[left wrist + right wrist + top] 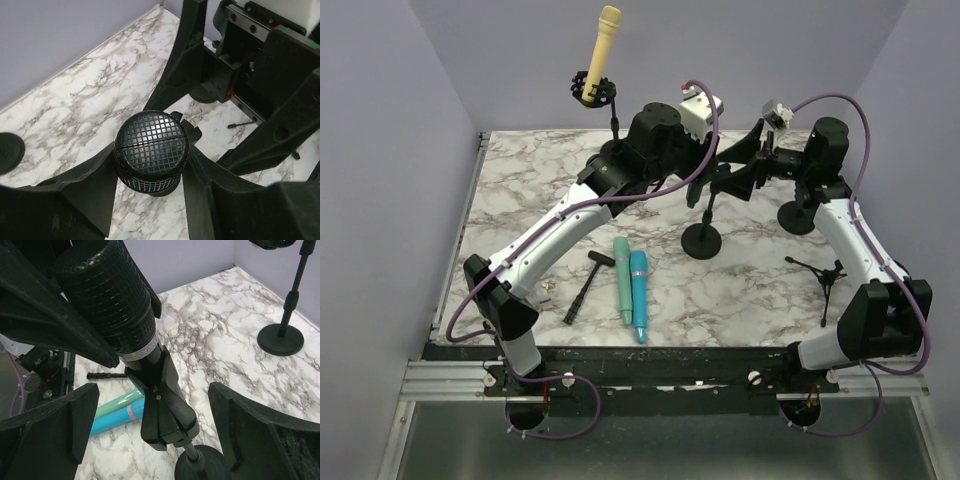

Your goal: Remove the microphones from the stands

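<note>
Marble-patterned tabletop (520, 180) is walled in lavender on three sides, so your open room is along the near edge. At back left, a smooth cream microphone (603, 45) stands tilted in a black clip. Lying flat nearer you, well apart from any arm, are a black T-shaped tool (585, 288), a teal tapered cylinder (622, 278) and, touching it, a blue tapered cylinder (639, 295).

At centre, your left gripper (150, 165) is closed on the black microphone (107, 295). Its matte fingers (90, 180) press both sides of the round, square-meshed head. The handle sits in the stand's forked clip (160, 405), above a flat round base (703, 240).

Your right gripper (155, 425) is spread wide, holding nothing, with one finger on each side of that clip and neither touching it.

Further right stand a second round-based stand (802, 215) and a small thin-legged tripod (828, 275).
</note>
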